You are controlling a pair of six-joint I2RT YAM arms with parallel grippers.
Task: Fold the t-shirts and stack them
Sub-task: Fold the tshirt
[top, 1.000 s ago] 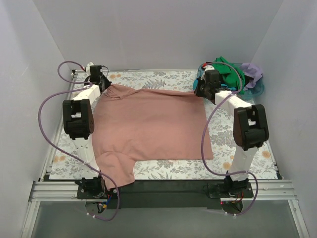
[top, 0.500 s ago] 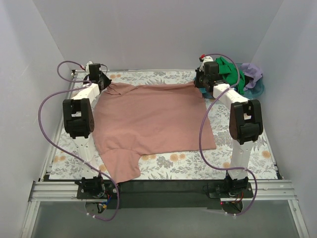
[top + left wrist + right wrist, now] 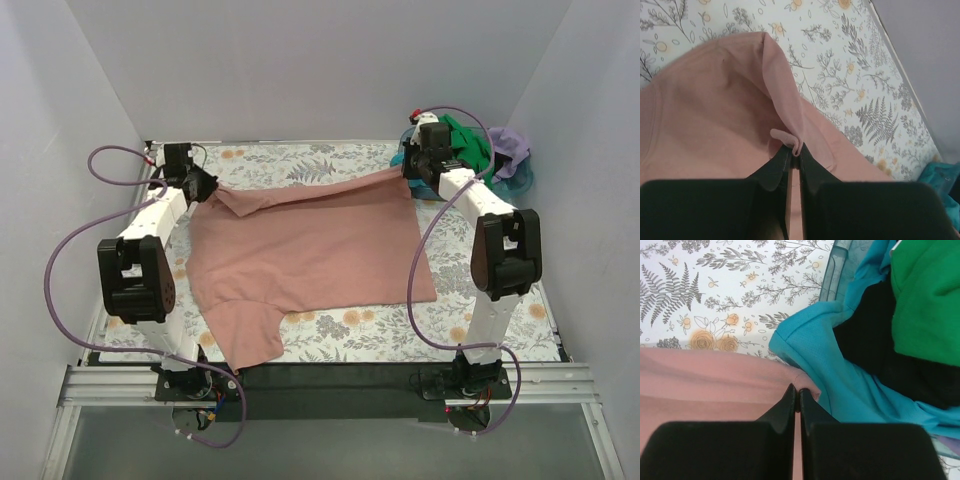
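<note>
Pinching dusty-pink t-shirt (image 3: 310, 250): left gripper (image 3: 796, 150) clamped on its 10 o'clock corner, right gripper (image 3: 798, 392) clamped on 1 o'clock corner.

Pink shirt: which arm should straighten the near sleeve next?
Left, probably: the sleeve lies on that arm's side. The left gripper and right gripper each pinch a far corner of the pink shirt.

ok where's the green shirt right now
In the top view the green t-shirt sits in the basket at the far right corner, just beyond the right gripper.
</note>
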